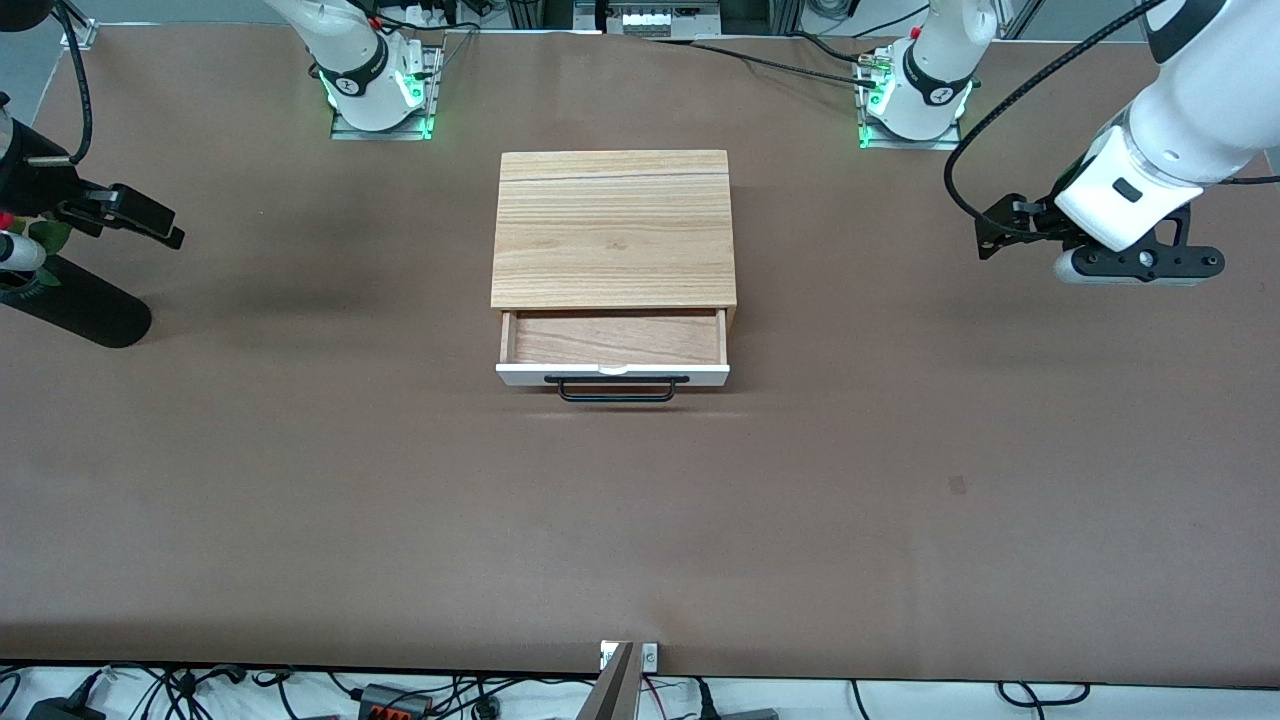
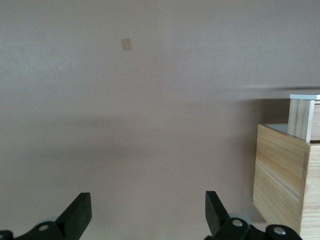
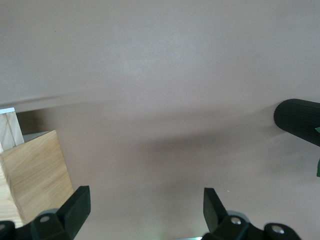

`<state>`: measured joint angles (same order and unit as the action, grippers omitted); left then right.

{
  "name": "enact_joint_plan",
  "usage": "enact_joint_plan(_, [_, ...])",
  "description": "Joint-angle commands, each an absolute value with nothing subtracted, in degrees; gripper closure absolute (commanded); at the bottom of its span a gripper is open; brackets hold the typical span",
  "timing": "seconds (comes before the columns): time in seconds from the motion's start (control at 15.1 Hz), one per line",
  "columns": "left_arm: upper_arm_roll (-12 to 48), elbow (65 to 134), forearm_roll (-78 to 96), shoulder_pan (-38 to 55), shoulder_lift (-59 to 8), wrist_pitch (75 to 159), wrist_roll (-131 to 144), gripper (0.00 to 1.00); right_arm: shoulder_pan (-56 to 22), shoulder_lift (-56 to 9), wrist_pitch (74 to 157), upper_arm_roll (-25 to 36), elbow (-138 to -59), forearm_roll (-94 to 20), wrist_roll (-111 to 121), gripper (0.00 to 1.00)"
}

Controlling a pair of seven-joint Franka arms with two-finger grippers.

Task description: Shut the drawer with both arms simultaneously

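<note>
nearest the front camera, bare brown worktop [image 1: 640, 540] runs wide, marked only by a small dark spot [image 1: 957, 485] toward the left arm's end. farther back, at the middle of the worktop, sits the light-wood box [image 1: 613, 230], and the drawer [image 1: 613, 350] stands partly pulled out of it toward the camera. its white front panel [image 1: 520, 375] carries a thin black bar handle [image 1: 616, 388], and the wood floor inside shows bare.

the left gripper [image 2: 148, 212] hangs over the worktop at the left arm's end, well apart from the box, with its two black fingers [image 2: 79, 214] spread wide and nothing between them. in the left wrist view the box's side and the corner of the drawer show at the edge, and the small spot shows pale on the worktop.

the right gripper [image 3: 146, 210] hangs over the worktop at the right arm's end, also well apart from the box. its fingers [image 3: 77, 207] stand wide apart and hold nothing. a black ribbed cylinder [image 3: 297, 120] stands on the worktop near it; in the front view it shows close under the right arm. the right wrist view catches the box's corner at its edge.

neither gripper touches the drawer.
</note>
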<state>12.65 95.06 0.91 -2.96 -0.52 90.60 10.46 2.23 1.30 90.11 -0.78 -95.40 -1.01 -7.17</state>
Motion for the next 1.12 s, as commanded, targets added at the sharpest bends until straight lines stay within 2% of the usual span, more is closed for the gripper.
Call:
enact_joint_plan(0.0, [12.66, 93.16, 1.84, -3.16, -1.41, 88.68, 10.46, 0.0, 2.11, 1.14, 89.12, -0.97, -94.48, -0.88, -8.35, 0.0])
enact_joint_plan(0.66, [12.83, 93.08, 2.46, -3.08, -1.93, 88.33, 10.11, 0.0, 2.2, 1.14, 89.12, -0.97, -94.48, -0.97, -8.26, 0.0])
enact_joint_plan(0.86, [12.92, 92.9, 2.64, -2.64, -3.86, 88.94, 10.81, 0.0, 2.2, 1.06, 89.12, -0.88, -94.48, -0.88, -8.0, 0.0])
enact_joint_plan(1.06, [13.18, 89.31, 2.55, -1.59, -7.98, 89.65, 10.81, 0.0, 2.2, 0.09, 89.12, -0.97, -94.31, -1.32, -7.91, 0.0])
